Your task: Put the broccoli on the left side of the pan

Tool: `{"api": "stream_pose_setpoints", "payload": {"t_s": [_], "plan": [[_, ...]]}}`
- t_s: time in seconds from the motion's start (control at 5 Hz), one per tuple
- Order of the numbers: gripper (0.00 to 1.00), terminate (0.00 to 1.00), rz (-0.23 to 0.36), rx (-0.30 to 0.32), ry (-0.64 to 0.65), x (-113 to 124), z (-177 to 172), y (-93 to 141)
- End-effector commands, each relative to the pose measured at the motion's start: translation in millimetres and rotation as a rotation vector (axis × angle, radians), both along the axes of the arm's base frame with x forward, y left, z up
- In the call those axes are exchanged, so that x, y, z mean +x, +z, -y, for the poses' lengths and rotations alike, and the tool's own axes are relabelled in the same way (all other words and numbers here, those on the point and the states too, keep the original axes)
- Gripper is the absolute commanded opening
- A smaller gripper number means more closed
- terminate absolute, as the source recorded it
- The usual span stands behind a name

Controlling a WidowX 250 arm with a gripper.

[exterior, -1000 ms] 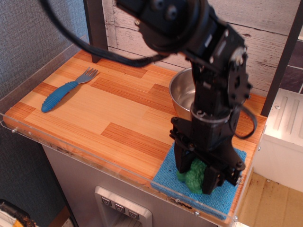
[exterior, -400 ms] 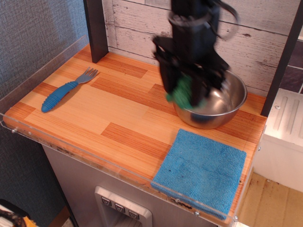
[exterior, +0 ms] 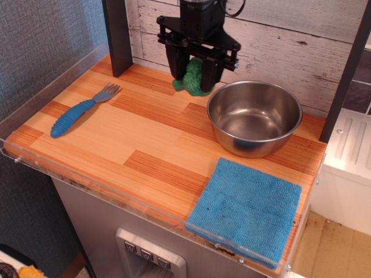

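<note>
The broccoli [exterior: 195,77] sits pinched between the black fingers of the gripper [exterior: 196,74], which is clamped on its crown at the back of the wooden table [exterior: 133,139], close to the plank wall. It hangs just beside the pan [exterior: 255,117] on that vessel's left, near the rim but apart from it — whether the floret's lower edge touches the tabletop is hard to judge from this angle. A blue-handled fork [exterior: 81,109] lies well apart near the left edge, and a blue cloth [exterior: 246,209] lies flat at the front right corner, just in front of the pan.
</note>
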State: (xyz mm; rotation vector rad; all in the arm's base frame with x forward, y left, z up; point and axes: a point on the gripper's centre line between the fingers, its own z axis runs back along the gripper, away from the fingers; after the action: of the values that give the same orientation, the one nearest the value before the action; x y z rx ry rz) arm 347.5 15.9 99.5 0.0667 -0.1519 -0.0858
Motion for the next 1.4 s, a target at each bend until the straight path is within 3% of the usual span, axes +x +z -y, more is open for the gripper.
{"api": "stream_pose_setpoints", "payload": {"t_s": [0.0,0.2,0.6,0.8,1.0,1.2], "plan": [[0.0,0.0,0.016,0.053,0.093,26.8,-39.6,-9.5],[0.0,0.0,-0.022,0.08,0.113,33.8,-57.1,-28.7],[0.0,0.0,-0.063,0.057,0.09,42.4,-60.4,-52.2],[1.0,0.0,-0.051,0.044,0.094,43.7,-57.9,-48.4],[1.0,0.0,0.003,0.027,0.098,44.4,-58.9,-24.9],[1.0,0.0,0.032,0.009,0.092,37.2,-52.9,12.6]]}}
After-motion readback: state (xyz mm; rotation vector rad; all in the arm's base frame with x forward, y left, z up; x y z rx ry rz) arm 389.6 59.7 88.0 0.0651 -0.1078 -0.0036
